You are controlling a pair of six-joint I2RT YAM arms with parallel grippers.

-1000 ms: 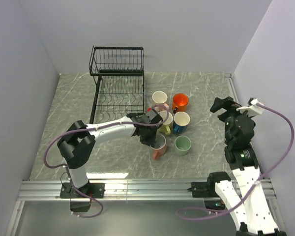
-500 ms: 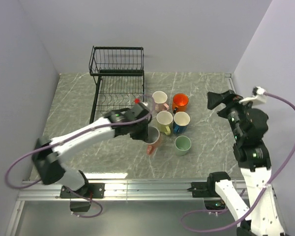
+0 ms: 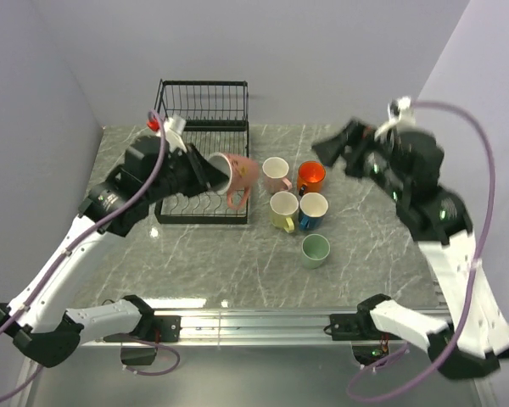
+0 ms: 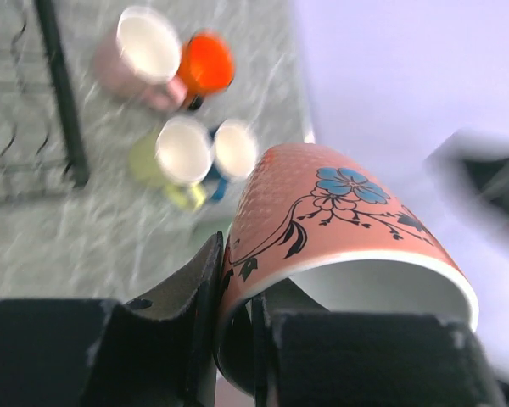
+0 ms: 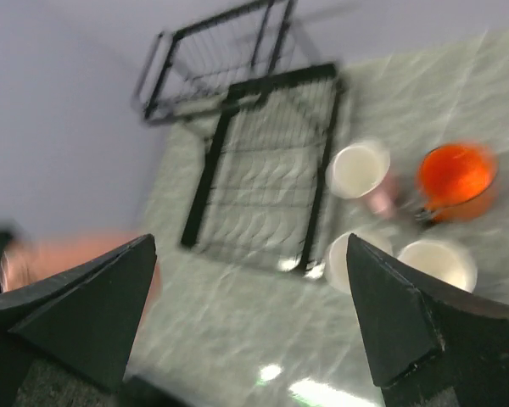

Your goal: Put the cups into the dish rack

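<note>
Up over the right edge of the dish rack (image 3: 202, 83), near the front corner of its lower tray, the left gripper (image 3: 199, 170) holds a pink cup (image 3: 235, 172) clear of the wires. The cup lies on its side, mouth toward the gripper and handle hanging down. In the left wrist view the fingers (image 4: 191, 309) are nearly closed and pinch the cup's wall at the rim, one outside and one inside; a blue flower is printed on the cup's side.

The right gripper (image 3: 331, 153) hangs above the far right part of the table (image 3: 365, 246), its fingers (image 5: 85, 305) spread wide, holding and touching nothing.

Five cups stand upright at the middle of the table, just right of the rack: a second pink cup (image 3: 276, 172) and an orange cup (image 3: 310, 176) farthest back, a yellow cup (image 3: 283, 208) and a blue cup (image 3: 313, 208) before them, and a green cup (image 3: 315, 249) nearest the front edge.

The rack sits at the far left of the table.
</note>
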